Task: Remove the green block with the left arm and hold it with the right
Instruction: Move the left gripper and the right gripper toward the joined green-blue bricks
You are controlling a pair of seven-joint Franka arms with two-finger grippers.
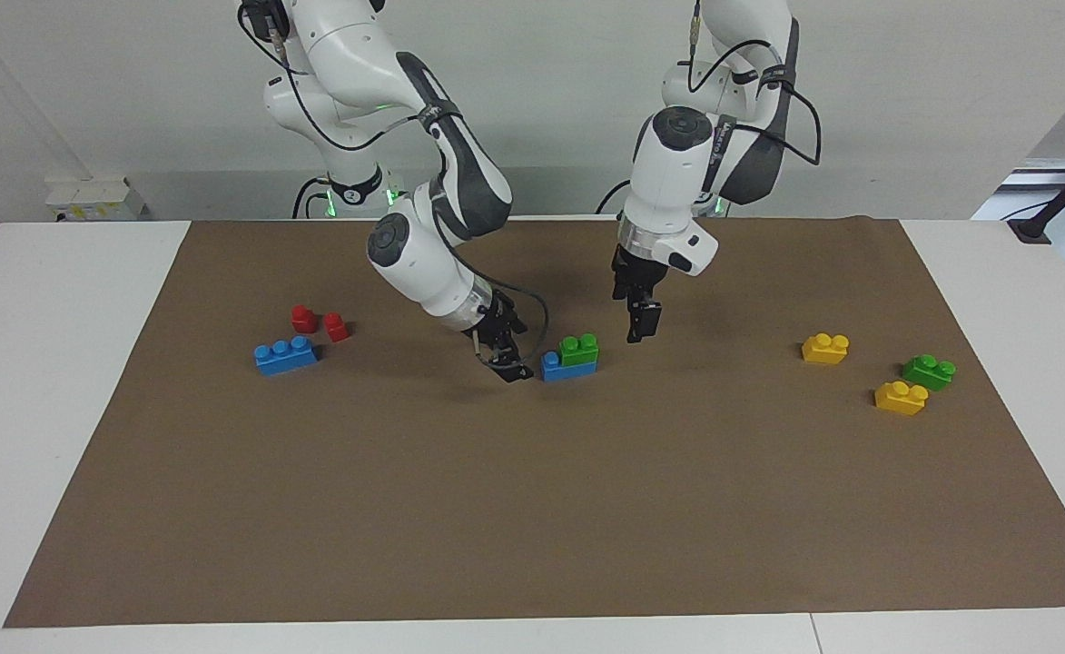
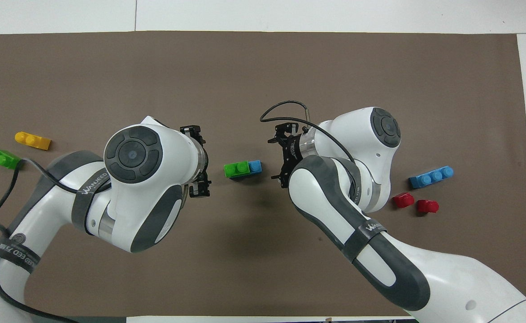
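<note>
The green block point(image 1: 579, 350) sits on a blue brick point(image 1: 554, 367) at mid-bench. At the facing view's nine o'clock from it, the right pincer point(image 1: 512, 366) nearly touches the brick; at three o'clock the left pincer point(image 1: 643, 325) hovers. Both pincers are spread wide.

You can read little here: a grey strap point(image 2: 93, 188) round the left arm carries white letters that look like "WANJEED", and the same mark shows on a strap point(image 2: 373, 227) round the right arm.

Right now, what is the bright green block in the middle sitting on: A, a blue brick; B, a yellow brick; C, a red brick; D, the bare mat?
A: the green block is stacked on a blue brick, between the two grippers.
</note>
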